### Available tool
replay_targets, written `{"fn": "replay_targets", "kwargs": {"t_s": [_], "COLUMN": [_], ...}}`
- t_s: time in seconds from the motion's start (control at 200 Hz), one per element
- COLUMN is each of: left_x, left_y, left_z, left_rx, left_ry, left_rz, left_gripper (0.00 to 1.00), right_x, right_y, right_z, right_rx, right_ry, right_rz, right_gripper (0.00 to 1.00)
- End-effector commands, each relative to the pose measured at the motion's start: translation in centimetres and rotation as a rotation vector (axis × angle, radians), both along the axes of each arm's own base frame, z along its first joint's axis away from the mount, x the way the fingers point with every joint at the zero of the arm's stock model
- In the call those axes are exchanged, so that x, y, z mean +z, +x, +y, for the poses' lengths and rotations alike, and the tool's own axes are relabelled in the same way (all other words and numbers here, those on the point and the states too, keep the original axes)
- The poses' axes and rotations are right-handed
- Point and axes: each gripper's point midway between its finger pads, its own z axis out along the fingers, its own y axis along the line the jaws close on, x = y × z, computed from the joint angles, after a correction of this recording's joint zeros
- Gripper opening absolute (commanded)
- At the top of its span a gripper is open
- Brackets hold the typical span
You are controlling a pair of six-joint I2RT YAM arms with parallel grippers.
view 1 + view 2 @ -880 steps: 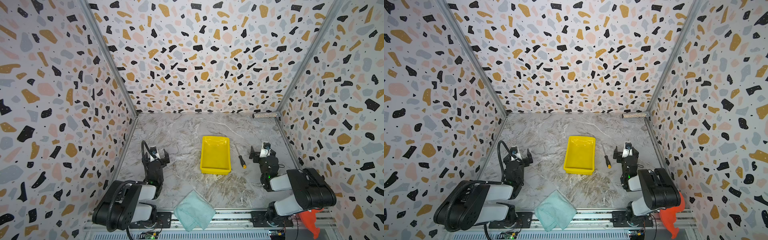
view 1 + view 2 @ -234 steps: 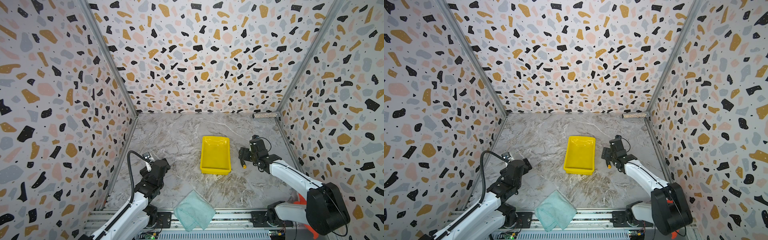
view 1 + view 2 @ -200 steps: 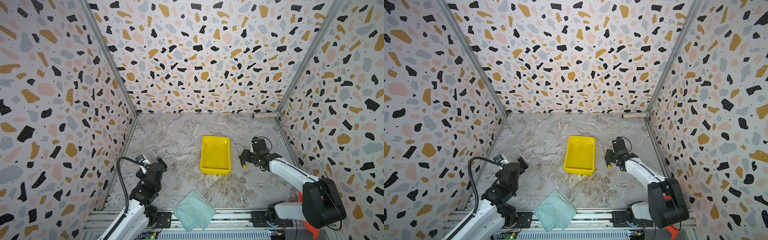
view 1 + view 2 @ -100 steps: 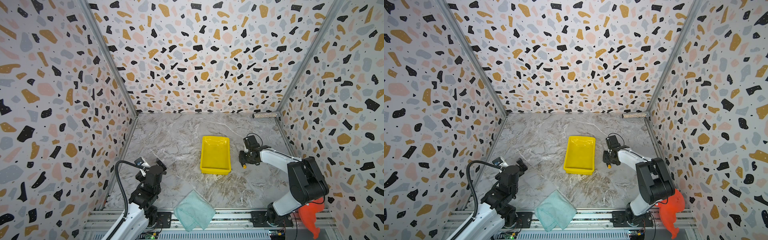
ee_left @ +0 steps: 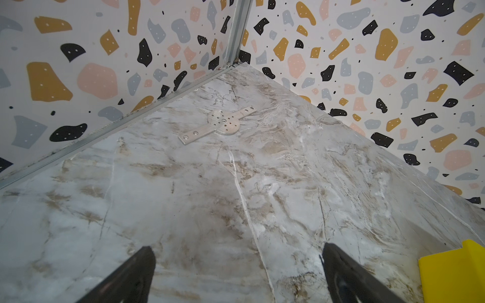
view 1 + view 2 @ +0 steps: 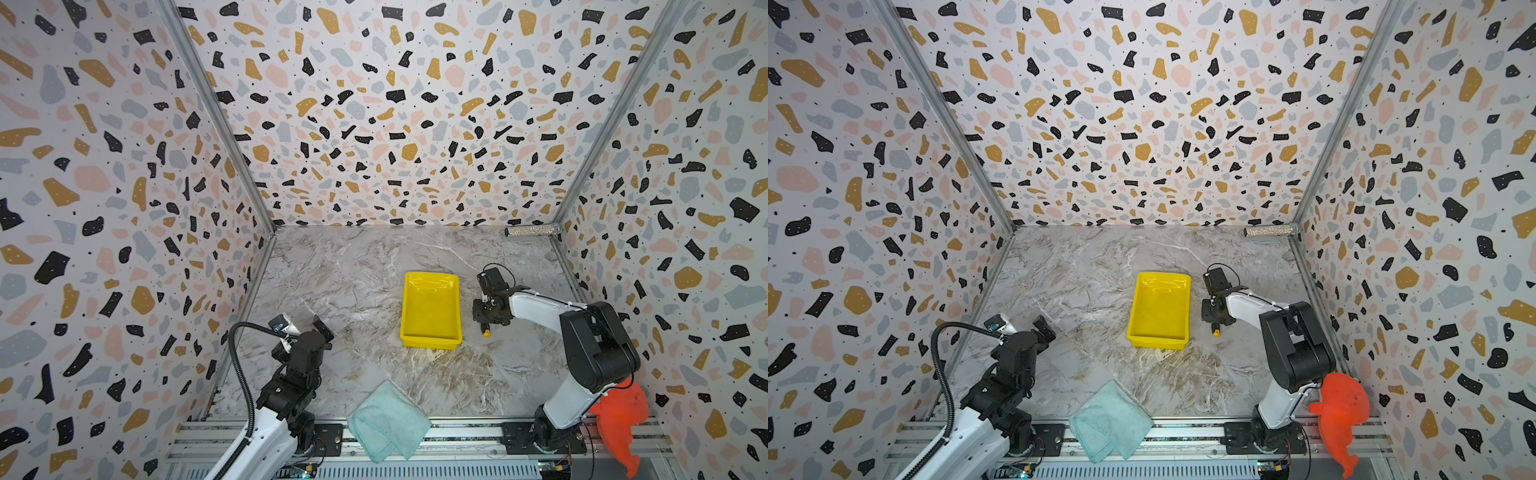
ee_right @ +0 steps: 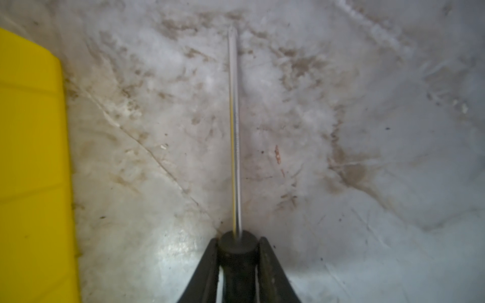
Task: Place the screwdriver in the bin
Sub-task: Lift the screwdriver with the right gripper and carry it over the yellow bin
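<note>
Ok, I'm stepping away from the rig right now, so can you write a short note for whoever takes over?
Right gripper: shut on the screwdriver handle, shaft pointing away along the table.
Left gripper: open, empty, over bare table.
The bin sits centrally, empty; the screwdriver is just outside its right wall in both top views.
Done: grasp. To do: lift, carry over the bin, release.

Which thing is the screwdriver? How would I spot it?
Find the yellow bin in the middle of the marble table. Beside it, on the right in both top views, the right gripper is shut on the screwdriver. Only it has a thin metal shaft, black handle and orange cap.
</note>
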Motion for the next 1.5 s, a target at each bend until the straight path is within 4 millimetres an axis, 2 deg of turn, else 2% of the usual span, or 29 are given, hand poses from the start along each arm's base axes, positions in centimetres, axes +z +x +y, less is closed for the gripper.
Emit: {"fn": "replay_targets", "kwargs": {"t_s": [0.0,0.16,0.295,0.425,0.541,0.661,0.721,0.821,0.891,0.951,1.061,1.231,1.492], "left_x": [0.1,-0.3,-0.4,-0.3,-0.3,-0.4,-0.5,-0.5,-0.4,-0.5,-0.3,0.0,0.1], "left_y": [0.4,0.6,0.7,0.7,0.8,0.8,0.9,0.9,0.9,0.9,0.7,0.7,0.8], "left_z": [-0.1,-0.3,-0.4,-0.4,-0.6,-0.7,-0.7,-0.8,-0.9,-0.9,-0.7,-0.7,-0.7], "left_rx": [0.003,-0.005,-0.009,-0.011,-0.020,-0.021,-0.022,-0.029,-0.037,-0.038,-0.030,-0.033,-0.029], "left_ry": [-0.006,0.004,0.006,0.001,-0.007,-0.007,-0.006,-0.006,-0.006,-0.005,-0.008,-0.013,-0.010], "left_rz": [-0.015,0.015,0.021,0.011,0.000,0.009,0.012,0.013,0.013,0.015,0.009,-0.018,-0.017], "left_gripper": [1.00,1.00,1.00,0.99,1.00,1.00,1.00,1.00,1.00,1.00,1.00,1.00,1.00], "right_x": [-0.7,0.3,2.1,4.9,9.5,13.8,15.2,16.6,16.8,16.6,15.4,13.5,11.2], "right_y": [-1.3,-1.5,-1.0,-0.7,-0.5,-0.8,-1.2,-2.0,-2.5,-2.5,-2.1,-1.8,-2.4], "right_z": [-0.7,-0.9,-1.1,-1.3,-0.5,2.2,4.7,10.3,14.3,16.8,18.8,20.4,20.2], "right_rx": [-0.014,-0.037,-0.058,-0.063,-0.060,-0.038,-0.020,0.014,0.037,0.048,0.030,0.045,0.069], "right_ry": [-0.019,-0.005,-0.001,0.000,0.034,0.131,0.211,0.377,0.493,0.565,0.602,0.607,0.536], "right_rz": [0.032,0.001,-0.050,-0.099,-0.202,-0.301,-0.320,-0.344,-0.347,-0.341,-0.299,-0.238,-0.176], "right_gripper": [0.22,0.16,0.10,0.09,0.09,0.09,0.09,0.08,0.09,0.08,0.06,0.06,0.07]}}
